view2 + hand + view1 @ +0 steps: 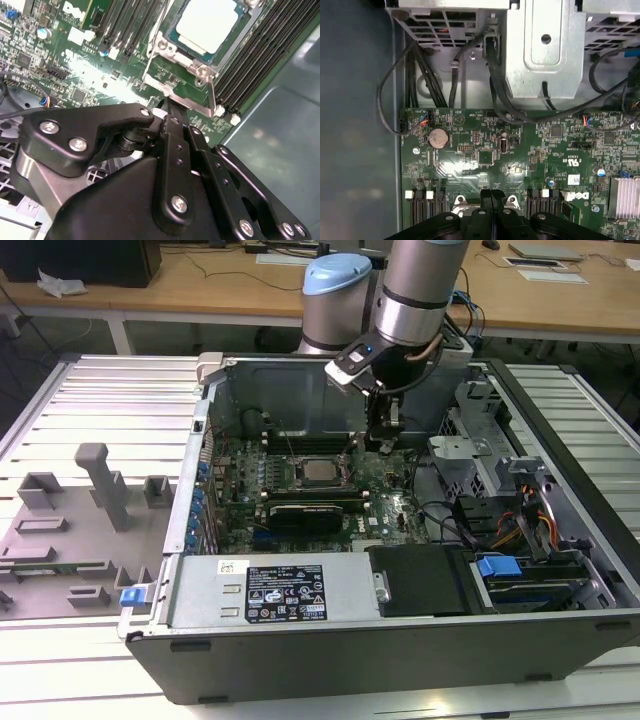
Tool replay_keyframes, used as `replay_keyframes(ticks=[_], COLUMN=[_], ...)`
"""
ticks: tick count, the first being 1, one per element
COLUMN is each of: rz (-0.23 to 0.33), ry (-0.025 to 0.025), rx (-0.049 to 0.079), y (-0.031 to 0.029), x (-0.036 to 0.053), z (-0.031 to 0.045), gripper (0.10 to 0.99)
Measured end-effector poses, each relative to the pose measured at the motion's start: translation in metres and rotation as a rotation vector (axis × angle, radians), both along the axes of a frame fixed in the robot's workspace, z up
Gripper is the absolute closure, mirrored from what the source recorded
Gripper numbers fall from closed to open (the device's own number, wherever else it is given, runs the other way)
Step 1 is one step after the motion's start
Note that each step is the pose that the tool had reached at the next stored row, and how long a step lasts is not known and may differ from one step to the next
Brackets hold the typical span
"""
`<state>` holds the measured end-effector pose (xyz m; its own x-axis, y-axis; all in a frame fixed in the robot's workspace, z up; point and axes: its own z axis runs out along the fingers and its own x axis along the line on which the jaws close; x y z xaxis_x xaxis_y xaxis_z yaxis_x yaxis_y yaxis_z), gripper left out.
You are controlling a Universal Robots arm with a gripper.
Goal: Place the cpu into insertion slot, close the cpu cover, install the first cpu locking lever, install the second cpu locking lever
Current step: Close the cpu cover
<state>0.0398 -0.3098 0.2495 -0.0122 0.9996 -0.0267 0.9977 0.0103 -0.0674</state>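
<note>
Gripper (385,443), fingers (172,131) pressed together, tip at a silvery lever (192,103) on the motherboard (520,150). Toward eight o'clock from it in the exterior view, cpu (318,471) seated flat in insertion slot (299,473), cpu cover (182,60) lying down around it. Black memory slots (250,55) flanking the socket. Open computer case (300,390) all round.

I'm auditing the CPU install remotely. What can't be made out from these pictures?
- Whether the gripper touches the lever: second wrist view, the gripper's own body hides the contact.
- Far sides of the cpu and cover: second wrist view, cut off by the top edge.
- Whether the lever is hooked: exterior view, too small.
</note>
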Motion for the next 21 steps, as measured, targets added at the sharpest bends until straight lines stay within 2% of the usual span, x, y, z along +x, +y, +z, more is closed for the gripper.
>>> replay_keyframes(ticks=[8,12,13,15,16,17,18,19,21], rz=[0.0,0.0,0.0,0.0,0.0,0.0,0.0,0.0,0.0], ry=[-0.0234,-0.0309,-0.0314,-0.0362,-0.0444,-0.0571,-0.0669,-0.072,-0.0729], rx=[0.0,0.0,0.0,0.0,0.0,0.0,0.0,0.0,0.0], y=[0.0018,0.0018,0.0018,0.0019,0.0019,0.0019,0.0019,0.0018,0.0011], x=[-0.0236,-0.0332,-0.0344,-0.0386,-0.0424,-0.0475,-0.0528,-0.058,-0.0625], z=[0.0,-0.0001,-0.0001,-0.0002,-0.0006,-0.0011,-0.0018,-0.003,-0.0047], gripper=[0.98,0.98,0.98,0.98,0.98,0.98,0.98,0.98,0.98])
